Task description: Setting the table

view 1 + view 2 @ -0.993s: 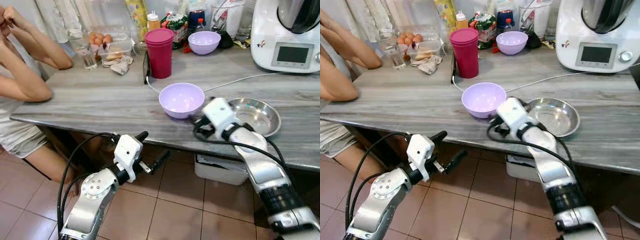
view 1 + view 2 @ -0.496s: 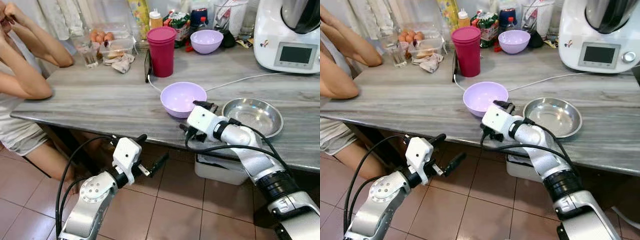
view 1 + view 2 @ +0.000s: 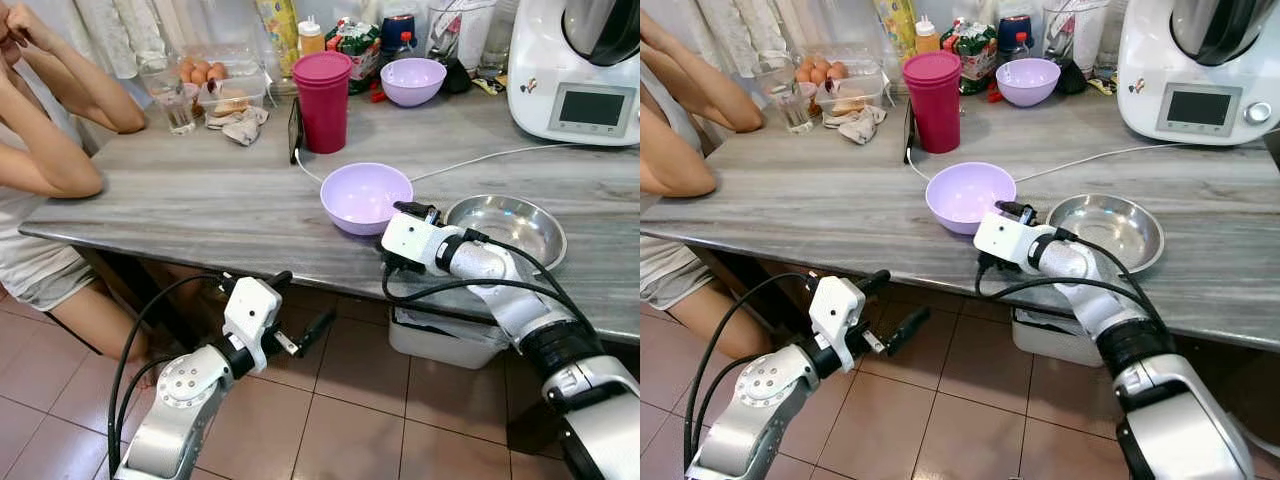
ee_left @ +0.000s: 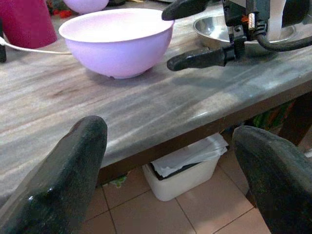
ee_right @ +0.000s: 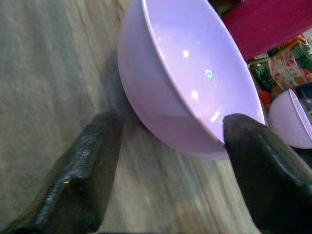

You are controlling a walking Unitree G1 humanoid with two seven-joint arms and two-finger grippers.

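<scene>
The right end effector — fingers spread, holding nothing — sits at the desk's near edge, just right of the lavender bowl, rim unpinched.

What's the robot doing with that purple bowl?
The robot's right gripper is open beside the near purple bowl on the grey table, lined up with its rim but not gripping it. A metal dish sits beside the bowl. The left gripper hangs open just off the table edge. A person sits at the table's end.
</scene>
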